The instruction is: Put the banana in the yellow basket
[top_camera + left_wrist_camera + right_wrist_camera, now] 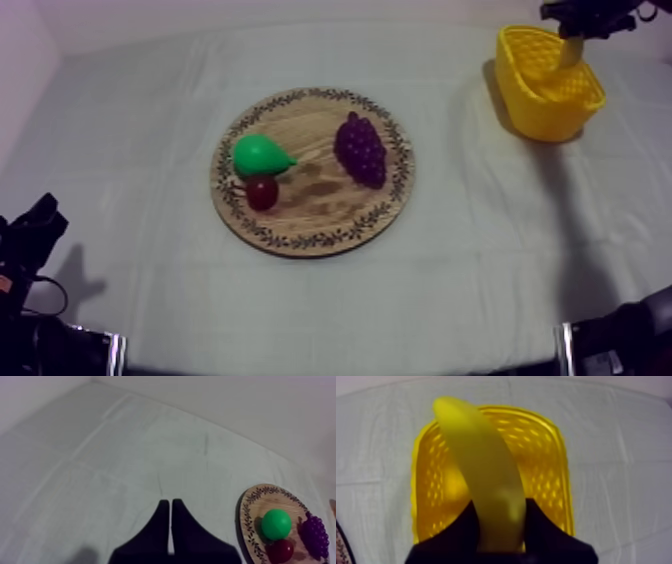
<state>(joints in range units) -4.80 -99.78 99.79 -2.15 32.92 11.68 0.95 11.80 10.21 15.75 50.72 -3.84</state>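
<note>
The banana (486, 471) hangs over the open yellow basket (546, 451), held between the black fingers of my right gripper (498, 521), which is shut on it. From above, that gripper (585, 22) is at the far right over the basket (545, 100), with the banana (571, 52) pointing down into it. The round wooden board (310, 215) lies mid-table. My left gripper (171, 508) is shut on nothing, its fingers together as a narrow wedge over bare cloth left of the board (250, 521); that arm (30, 240) rests low at the left.
On the board lie a green pear (260, 155), a small red fruit (262, 192) and a purple bunch of grapes (361, 148). The left wrist view shows the pear (276, 524), red fruit (281, 551) and grapes (316, 535) too. Cloth surrounds the board.
</note>
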